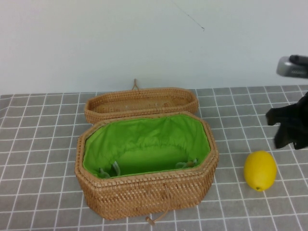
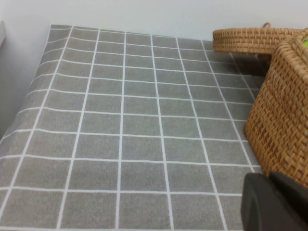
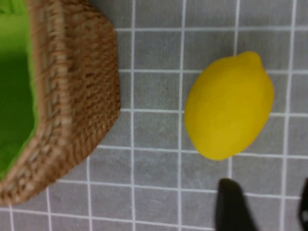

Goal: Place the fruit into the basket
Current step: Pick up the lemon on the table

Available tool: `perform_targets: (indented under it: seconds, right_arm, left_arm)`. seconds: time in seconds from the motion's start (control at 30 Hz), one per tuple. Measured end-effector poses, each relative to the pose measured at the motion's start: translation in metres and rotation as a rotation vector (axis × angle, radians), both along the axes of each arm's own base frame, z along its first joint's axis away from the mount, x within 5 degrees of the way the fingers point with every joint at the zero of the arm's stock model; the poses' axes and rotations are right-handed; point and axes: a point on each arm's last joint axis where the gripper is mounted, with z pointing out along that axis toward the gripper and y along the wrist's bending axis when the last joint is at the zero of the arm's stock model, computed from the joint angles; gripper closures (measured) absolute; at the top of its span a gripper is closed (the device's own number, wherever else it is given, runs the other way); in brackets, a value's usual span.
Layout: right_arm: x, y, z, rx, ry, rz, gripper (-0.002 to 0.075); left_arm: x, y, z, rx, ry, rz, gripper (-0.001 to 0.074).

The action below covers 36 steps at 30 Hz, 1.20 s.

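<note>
The yellow lemon (image 1: 260, 170) lies on the grey checked cloth to the right of the basket (image 1: 144, 192). The basket is a deep wicker box with green lining and stands open at the centre. My right gripper (image 1: 285, 135) hangs above the table just behind the lemon. In the right wrist view its fingers (image 3: 232, 207) are spread open and empty, a short way off the lemon (image 3: 227, 112), with the basket's corner (image 3: 77, 106) off to one side. My left gripper (image 2: 270, 192) sits low beside the basket's left wall (image 2: 284, 120), its fingers together and empty. It is out of the high view.
The shallow unlined wicker lid (image 1: 141, 102) leans behind the basket and also shows in the left wrist view (image 2: 250, 39). A white wall stands behind the table. Grey cloth (image 2: 125, 125) stretches left of the basket.
</note>
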Motion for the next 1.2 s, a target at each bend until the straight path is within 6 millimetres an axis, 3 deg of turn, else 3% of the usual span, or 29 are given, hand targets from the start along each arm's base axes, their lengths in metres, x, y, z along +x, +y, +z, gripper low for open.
perform_targets:
  seconds: [0.1, 0.4, 0.6, 0.67, 0.8, 0.9, 1.03, 1.2]
  right_arm:
    - [0.012, 0.005, -0.023, 0.014, 0.068, -0.025, -0.0018]
    - [0.042, 0.013, -0.093, -0.01, 0.19, -0.112, 0.0001]
    - [0.047, 0.014, -0.115, -0.027, 0.219, -0.11, 0.0008]
    - [0.048, 0.013, -0.116, -0.041, 0.217, -0.099, 0.0057]
    - [0.053, 0.013, -0.105, -0.061, 0.203, -0.055, 0.0271]
    - [0.058, 0.015, -0.089, -0.068, 0.209, -0.022, 0.0372]
    - [0.071, 0.021, -0.051, -0.054, 0.184, 0.043, 0.0389]
    - [0.084, 0.036, 0.017, 0.094, 0.097, 0.069, 0.0389]
  left_arm:
    - [0.0, 0.0, 0.0, 0.0, 0.0, 0.0, 0.0734]
    - [0.0, 0.0, 0.0, 0.0, 0.0, 0.0, 0.0734]
    - [0.0, 0.0, 0.0, 0.0, 0.0, 0.0, 0.0734]
    - [0.0, 0.0, 0.0, 0.0, 0.0, 0.0, 0.0734]
    - [0.0, 0.0, 0.0, 0.0, 0.0, 0.0, 0.0734]
    - [0.0, 0.0, 0.0, 0.0, 0.0, 0.0, 0.0734]
    - [0.0, 0.0, 0.0, 0.0, 0.002, 0.0, 0.0734]
    - [0.0, 0.0, 0.0, 0.0, 0.002, 0.0, 0.0734]
